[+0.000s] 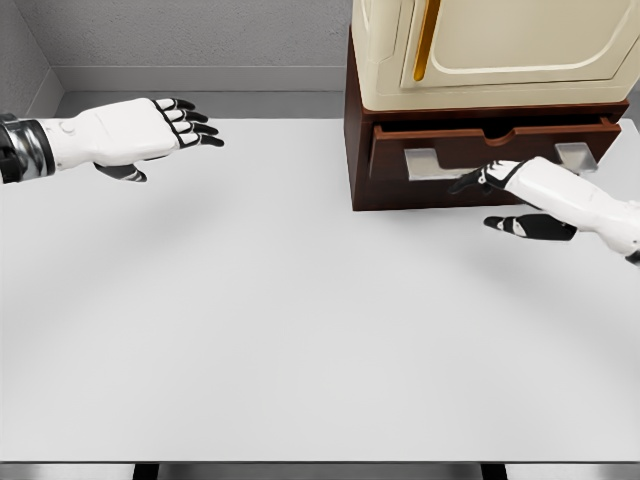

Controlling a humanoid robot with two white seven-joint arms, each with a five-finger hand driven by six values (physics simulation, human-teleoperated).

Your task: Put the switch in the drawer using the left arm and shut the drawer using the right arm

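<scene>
A dark brown drawer (490, 150) sits in the base of a cream cabinet (500, 50) at the back right, pulled partly open, its front sticking out from the base. My right hand (500, 195) is just in front of the drawer face, fingertips at it, fingers relaxed and holding nothing. My left hand (170, 130) hovers over the table at the far left with fingers extended and empty. No switch is visible anywhere.
The white table (300, 320) spreads across the view, its front edge near the bottom. A grey wall stands behind. The two ends of a pale metal handle (425, 163) show on the drawer front.
</scene>
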